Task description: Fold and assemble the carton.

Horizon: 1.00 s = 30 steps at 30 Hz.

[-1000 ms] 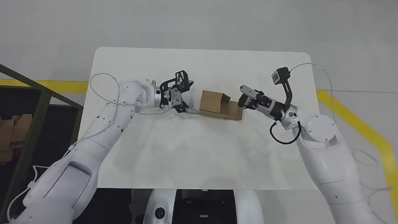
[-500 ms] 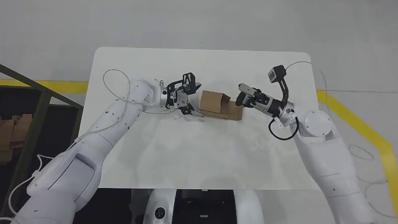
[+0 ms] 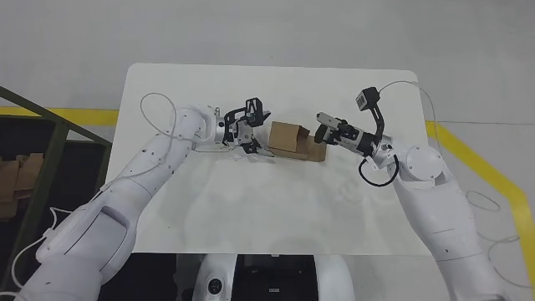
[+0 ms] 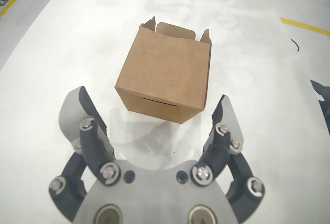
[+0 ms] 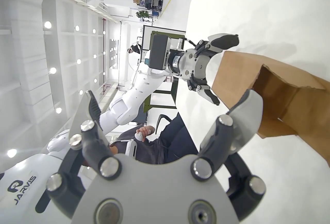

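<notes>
A brown carton (image 3: 294,140) lies on its side mid-table. Its closed end, with a tuck slot, faces my left gripper (image 3: 260,135); the open end with loose flaps faces my right gripper (image 3: 323,127). In the left wrist view the left gripper (image 4: 151,102) is open, its fingertips either side of the closed end of the carton (image 4: 165,78) without touching it. In the right wrist view the right gripper (image 5: 170,97) is open, and one finger (image 5: 248,104) shows in front of the open edge of the carton (image 5: 239,75). The left gripper (image 5: 206,68) shows beyond.
The white table (image 3: 209,209) has bare surface all around the carton. A black cable loops from my right arm's wrist off to one side. A dark rack (image 3: 33,146) and cardboard boxes (image 3: 17,180) stand on the floor left of the table.
My left gripper has slid right until it is close to the carton's closed end. The right gripper has edged slightly left toward the open end. The carton has stayed put.
</notes>
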Tool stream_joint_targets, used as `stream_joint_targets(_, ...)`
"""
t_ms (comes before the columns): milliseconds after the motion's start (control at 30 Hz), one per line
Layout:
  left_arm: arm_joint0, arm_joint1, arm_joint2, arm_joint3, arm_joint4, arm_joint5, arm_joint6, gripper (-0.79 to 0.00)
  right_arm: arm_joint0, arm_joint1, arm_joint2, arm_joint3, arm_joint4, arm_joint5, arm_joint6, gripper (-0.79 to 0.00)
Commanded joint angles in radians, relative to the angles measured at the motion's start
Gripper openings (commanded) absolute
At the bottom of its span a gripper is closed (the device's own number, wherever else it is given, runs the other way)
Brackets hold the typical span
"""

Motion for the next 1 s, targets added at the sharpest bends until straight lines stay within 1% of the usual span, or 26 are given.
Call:
stream_joint_targets(0, 0.002, -0.001, -0.001, 0.019, 0.002, 0.016, -0.026, 0.0, 0.0, 0.0, 0.0, 0.0, 0.0, 0.0, 0.0, 0.0)
stream_joint_targets(67, 0.001, -0.002, 0.004, 0.033, 0.0, -0.012, -0.003, 0.0, -0.007, 0.0, -0.003, -0.011, -0.009, 0.01, -0.015, 0.0)
stream_joint_targets(133, -0.012, -0.002, 0.014, 0.052, 0.047, -0.005, 0.011, 0.0, -0.008, 0.001, -0.003, -0.018, -0.02, 0.027, -0.017, 0.0)
stream_joint_targets(200, -0.016, -0.003, 0.02, 0.075, 0.064, -0.018, 0.072, 0.0, -0.008, 0.003, -0.001, -0.02, -0.019, 0.034, -0.011, 0.0)
stream_joint_targets(333, -0.035, 0.0, 0.048, 0.084, 0.162, -0.026, 0.207, 0.0, -0.013, 0.008, 0.006, -0.023, -0.032, 0.04, 0.013, 0.0)
stream_joint_targets(433, -0.048, 0.003, 0.07, 0.093, 0.237, 0.0, 0.309, 0.0, -0.017, 0.013, 0.011, -0.023, -0.056, 0.048, 0.043, 0.0)
stream_joint_targets(500, -0.06, 0.0, 0.085, 0.108, 0.268, 0.012, 0.357, 0.0, -0.019, 0.016, 0.014, -0.018, -0.068, 0.05, 0.06, 0.0)
stream_joint_targets(667, -0.092, -0.019, 0.12, 0.157, 0.301, 0.039, 0.434, 0.0, -0.033, 0.025, 0.024, -0.01, -0.085, 0.033, 0.107, 0.0)
stream_joint_targets(800, -0.121, -0.04, 0.156, 0.192, 0.319, 0.022, 0.474, 0.0, -0.051, 0.035, 0.042, -0.009, -0.082, 0.001, 0.177, 0.0)
stream_joint_targets(967, -0.151, -0.069, 0.196, 0.241, 0.332, 0.013, 0.508, 0.0, -0.065, 0.044, 0.061, -0.008, -0.07, -0.016, 0.221, 0.0)
